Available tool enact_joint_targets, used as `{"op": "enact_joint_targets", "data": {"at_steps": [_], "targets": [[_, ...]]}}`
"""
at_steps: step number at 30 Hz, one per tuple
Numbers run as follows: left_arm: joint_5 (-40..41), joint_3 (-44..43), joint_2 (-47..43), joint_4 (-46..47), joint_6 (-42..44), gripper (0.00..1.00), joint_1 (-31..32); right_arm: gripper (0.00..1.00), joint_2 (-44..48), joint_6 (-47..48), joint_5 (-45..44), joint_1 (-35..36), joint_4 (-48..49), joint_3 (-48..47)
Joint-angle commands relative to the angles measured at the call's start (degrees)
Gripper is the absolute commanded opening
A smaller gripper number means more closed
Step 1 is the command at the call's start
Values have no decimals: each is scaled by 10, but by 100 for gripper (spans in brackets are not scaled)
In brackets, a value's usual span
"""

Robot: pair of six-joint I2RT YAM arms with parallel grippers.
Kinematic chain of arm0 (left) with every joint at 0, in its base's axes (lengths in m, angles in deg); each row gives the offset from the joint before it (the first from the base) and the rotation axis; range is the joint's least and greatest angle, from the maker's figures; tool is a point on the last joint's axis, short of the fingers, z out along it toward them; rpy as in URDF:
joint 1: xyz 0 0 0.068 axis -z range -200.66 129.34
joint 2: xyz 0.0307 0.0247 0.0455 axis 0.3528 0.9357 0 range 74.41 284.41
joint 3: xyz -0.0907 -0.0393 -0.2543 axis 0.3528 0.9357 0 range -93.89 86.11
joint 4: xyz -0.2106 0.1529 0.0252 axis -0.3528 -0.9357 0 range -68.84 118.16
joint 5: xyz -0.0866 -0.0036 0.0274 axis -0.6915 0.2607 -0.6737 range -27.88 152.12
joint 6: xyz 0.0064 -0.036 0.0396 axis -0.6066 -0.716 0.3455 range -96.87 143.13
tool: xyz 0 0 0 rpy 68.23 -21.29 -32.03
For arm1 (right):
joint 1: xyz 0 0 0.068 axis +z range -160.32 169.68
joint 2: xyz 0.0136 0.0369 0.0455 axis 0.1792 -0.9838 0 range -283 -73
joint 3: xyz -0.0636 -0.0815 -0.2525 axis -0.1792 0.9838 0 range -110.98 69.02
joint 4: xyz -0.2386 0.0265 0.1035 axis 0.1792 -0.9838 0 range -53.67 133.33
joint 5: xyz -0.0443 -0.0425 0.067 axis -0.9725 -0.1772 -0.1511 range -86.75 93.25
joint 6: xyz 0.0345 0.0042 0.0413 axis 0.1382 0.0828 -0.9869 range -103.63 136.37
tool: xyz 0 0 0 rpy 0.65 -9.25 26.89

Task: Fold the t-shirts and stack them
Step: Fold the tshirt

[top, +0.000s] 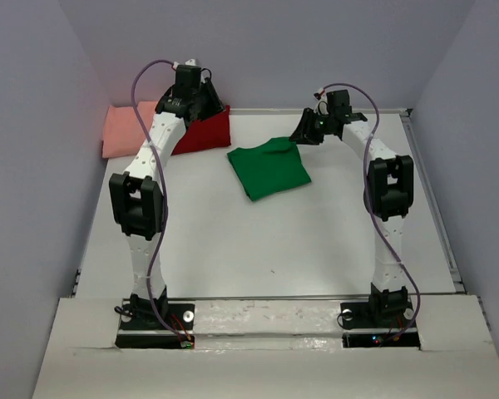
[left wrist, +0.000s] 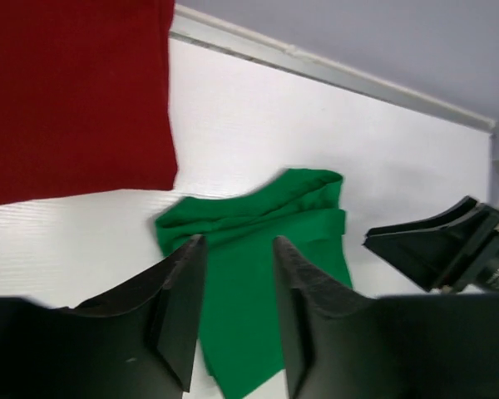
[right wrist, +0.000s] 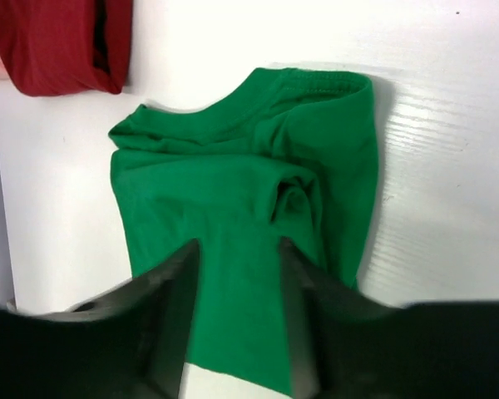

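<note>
Left jaws and right jaws are both spread, gripping nothing; green t-shirt lies folded on the table near the dark red t-shirt

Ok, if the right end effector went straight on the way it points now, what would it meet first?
Probably the green t-shirt: in the right wrist view it lies right ahead, between the open fingers of the right end effector. Nothing else shows in between, though depth is unclear.
</note>
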Motion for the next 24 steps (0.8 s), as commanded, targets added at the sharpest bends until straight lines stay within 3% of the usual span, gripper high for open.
{"op": "enact_joint_targets", "data": {"at_steps": [1, 2, 3, 5, 8, 10, 16, 24], "targets": [[-45, 26, -36, -2, -10, 42, 5, 40, 62, 5, 1, -4, 29, 23], [-56, 41, -39, 12, -16, 34, 8, 29, 65, -3, 4, -4, 29, 28], [-83, 74, -42, 31, -31, 19, 12, 0, 66, -11, 14, -4, 29, 36], [-101, 110, -42, 51, -48, 0, 16, 0, 64, -16, 27, -4, 30, 43], [-144, 192, -37, 109, -76, 0, 27, 0, 58, -28, 50, -4, 32, 58], [-155, 203, -30, 124, -80, 0, 45, 0, 51, -32, 57, -4, 33, 64], [-187, 143, 50, 129, -68, 0, 94, 0, 32, -36, 63, -4, 40, 79], [-200, 105, 91, 123, -72, 0, 125, 0, 23, -35, 57, -4, 42, 92]]}}
